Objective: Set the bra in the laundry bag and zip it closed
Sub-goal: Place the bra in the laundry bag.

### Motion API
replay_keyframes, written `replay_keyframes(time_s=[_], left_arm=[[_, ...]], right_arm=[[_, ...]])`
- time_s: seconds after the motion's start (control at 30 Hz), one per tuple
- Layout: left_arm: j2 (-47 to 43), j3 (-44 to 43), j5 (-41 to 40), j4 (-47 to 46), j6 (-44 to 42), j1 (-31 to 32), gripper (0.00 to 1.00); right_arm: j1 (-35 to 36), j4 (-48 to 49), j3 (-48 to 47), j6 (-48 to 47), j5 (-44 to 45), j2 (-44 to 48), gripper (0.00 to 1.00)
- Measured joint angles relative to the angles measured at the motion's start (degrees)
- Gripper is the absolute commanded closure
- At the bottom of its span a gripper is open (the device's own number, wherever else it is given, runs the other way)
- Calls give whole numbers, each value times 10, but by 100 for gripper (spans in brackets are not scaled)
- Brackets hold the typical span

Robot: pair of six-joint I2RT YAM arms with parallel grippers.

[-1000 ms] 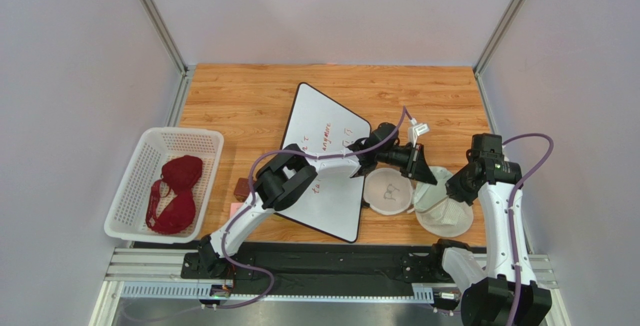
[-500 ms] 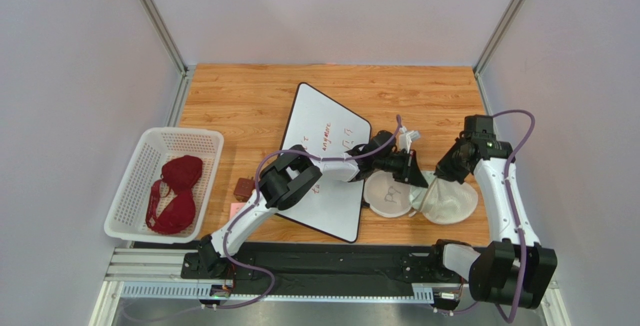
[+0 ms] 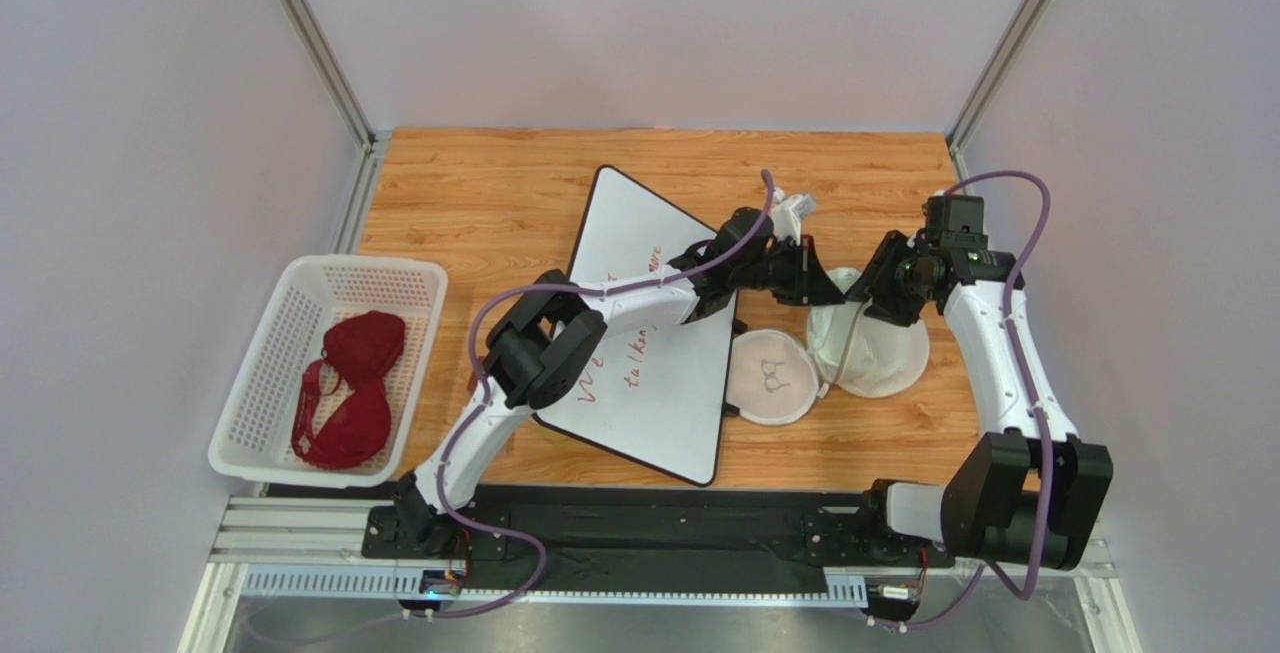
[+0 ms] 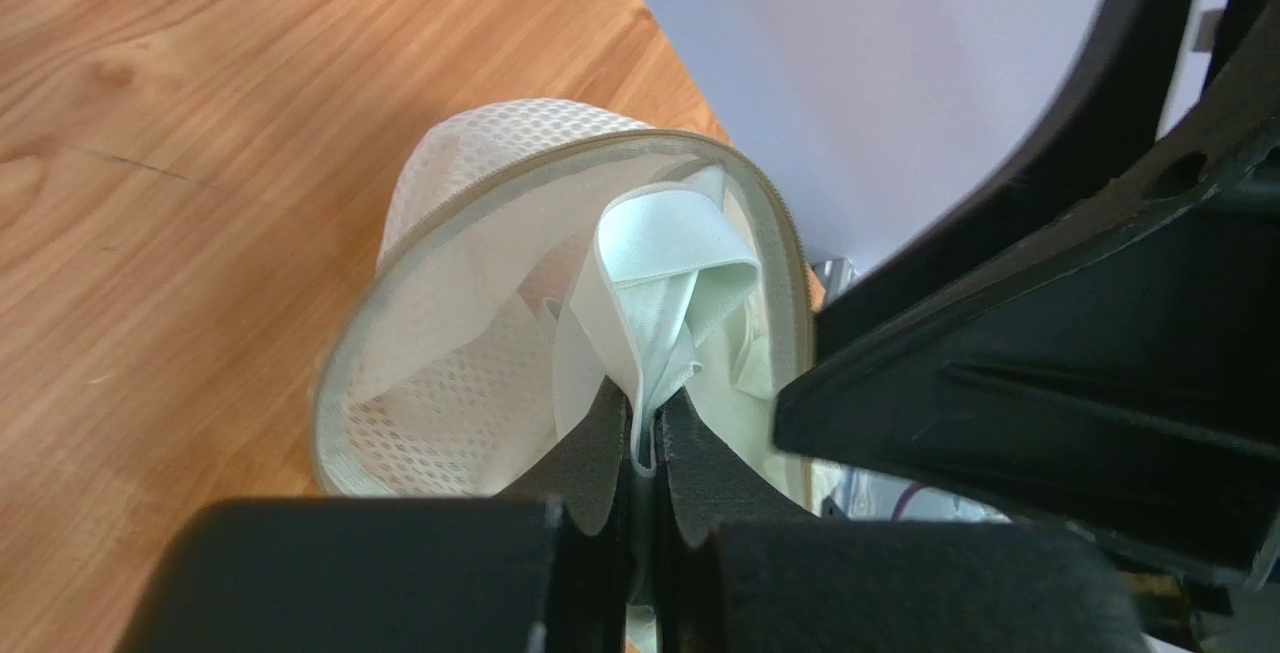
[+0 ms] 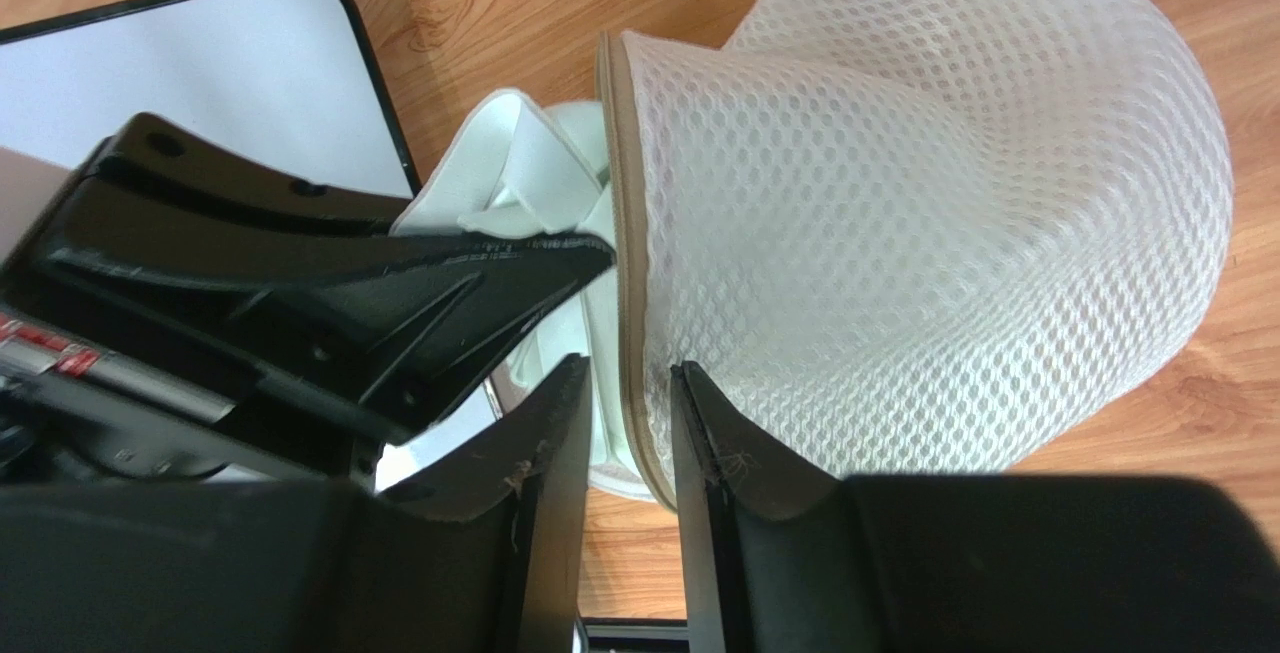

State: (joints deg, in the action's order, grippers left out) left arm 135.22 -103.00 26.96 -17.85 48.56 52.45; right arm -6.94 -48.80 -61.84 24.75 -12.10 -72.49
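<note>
The dark red bra [image 3: 349,383] lies in the white basket [image 3: 256,436] at the left, away from both arms. The white mesh laundry bag [image 3: 875,350] sits open on the wood at the right, with its disc lid [image 3: 771,377] flopped beside it. My left gripper [image 3: 822,290] is shut on a fold of a pale mint bra [image 4: 649,271]. My right gripper [image 5: 628,428] straddles the bag's tan rim [image 5: 619,203]; its jaws stand apart, with a gap on each side of the rim. The mesh wall [image 5: 917,233] bulges to the right of it.
A whiteboard [image 3: 639,331] with handwriting lies tilted mid-table under the left arm. Grey walls close in the table on the left, right and far sides. The two grippers crowd each other at the bag's mouth.
The right gripper has opened off the bag's rim. Both grippers and the bag have shifted toward the far side of the table. The left grip has held.
</note>
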Motion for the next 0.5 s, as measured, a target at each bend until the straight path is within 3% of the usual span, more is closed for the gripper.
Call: replay_keyframes(time_s=[0.27, 0.5], left_arm=[[23, -11, 12, 9, 0, 9, 100], [28, -28, 13, 40, -2, 9, 100]], right_arm=[[11, -35, -16, -26, 66, -17, 28], [141, -86, -34, -30, 193, 46, 25]])
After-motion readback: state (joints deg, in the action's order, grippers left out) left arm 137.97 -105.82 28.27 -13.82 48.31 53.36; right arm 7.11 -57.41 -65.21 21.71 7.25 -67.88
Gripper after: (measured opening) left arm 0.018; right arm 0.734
